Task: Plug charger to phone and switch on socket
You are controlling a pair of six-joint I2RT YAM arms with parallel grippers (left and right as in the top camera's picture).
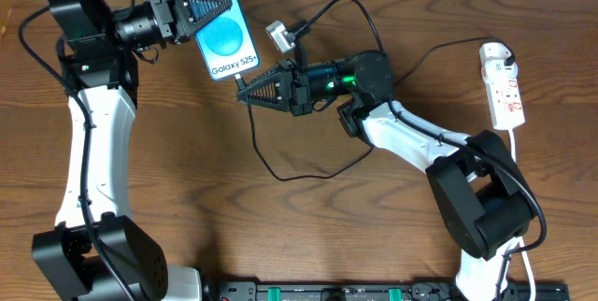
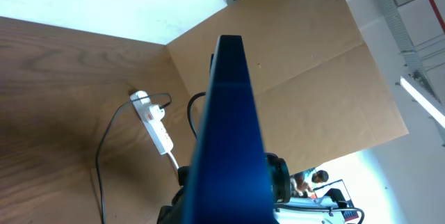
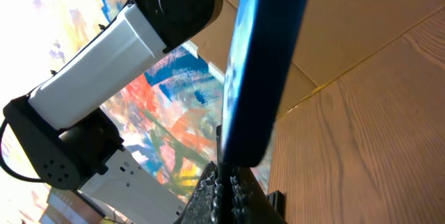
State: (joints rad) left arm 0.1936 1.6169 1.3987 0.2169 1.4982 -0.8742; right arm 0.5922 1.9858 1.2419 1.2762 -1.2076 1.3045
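My left gripper (image 1: 224, 4) is shut on the phone (image 1: 224, 44) and holds it up at the back left, its blue "Galaxy S25+" screen facing up. The left wrist view shows the phone (image 2: 229, 133) edge-on. My right gripper (image 1: 245, 93) is shut on the charger's small silver plug tip, right at the phone's bottom edge (image 3: 245, 156). The fingers (image 3: 226, 189) pinch the tip there. The charger's thin black cable (image 1: 280, 175) loops across the table. Its white adapter (image 1: 495, 55) sits in the socket (image 1: 505, 91) at the far right, also seen in the left wrist view (image 2: 154, 123).
Brown cardboard walls stand at the left and right of the table. The left arm's white link (image 3: 104, 57) fills the upper left of the right wrist view. A black rail (image 1: 374, 292) runs along the front edge. The socket's white cord (image 1: 520, 151) trails forward.
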